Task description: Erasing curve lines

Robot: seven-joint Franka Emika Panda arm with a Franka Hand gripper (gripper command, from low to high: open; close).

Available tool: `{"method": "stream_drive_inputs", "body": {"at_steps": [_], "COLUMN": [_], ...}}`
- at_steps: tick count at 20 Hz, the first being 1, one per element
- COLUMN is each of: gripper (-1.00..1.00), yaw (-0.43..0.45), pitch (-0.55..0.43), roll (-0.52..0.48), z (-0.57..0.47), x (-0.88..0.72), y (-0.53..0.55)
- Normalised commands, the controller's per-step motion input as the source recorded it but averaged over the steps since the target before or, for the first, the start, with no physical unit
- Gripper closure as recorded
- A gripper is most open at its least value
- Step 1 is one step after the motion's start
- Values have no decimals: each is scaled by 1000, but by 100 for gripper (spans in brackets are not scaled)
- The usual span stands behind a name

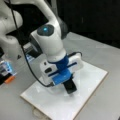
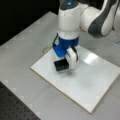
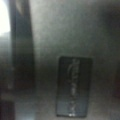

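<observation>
Evidently the wiping is under way or close to done: the gripper [image 1: 69,88] is low over the white board [image 1: 95,77], its fingers closed on a black block eraser [image 2: 61,65] whose lower face sits at or just above the board's surface; whether it actually touches cannot be told. In both front views the bare parts of the board show no dark pen stroke at all, so the curve lines are either already rubbed away or hidden under the eraser and the arm's blue-and-white wrist; which of the two cannot be settled from these pictures. By that reading, little or nothing visible is left to erase, but a patch under the tool stays unchecked. The wrist view gives a dim grey field with a dark upright bar at its left and a dark rectangle [image 3: 73,86] bearing faint pale marks lower down; what that rectangle is cannot be told. The board lies flat on a grey tabletop [image 2: 22,42], with a thin wood-coloured edge showing along its sides. Behind the table the room is dark; in a front view some small lit devices [image 1: 7,71] stand at the left edge.
</observation>
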Motion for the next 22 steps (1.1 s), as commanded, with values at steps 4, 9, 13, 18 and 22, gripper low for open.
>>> {"method": "stream_drive_inputs", "body": {"at_steps": [4, 9, 13, 18, 22], "gripper": [100, 100, 100, 100, 100], "yaw": [373, 458, 483, 470, 410], "pitch": [314, 335, 320, 251, 187], "roll": [-176, -153, -104, -63, -30], "z": [319, 351, 271, 105, -26], "x": [176, 179, 188, 150, 102], "y": [-480, -458, -378, -373, -395]}}
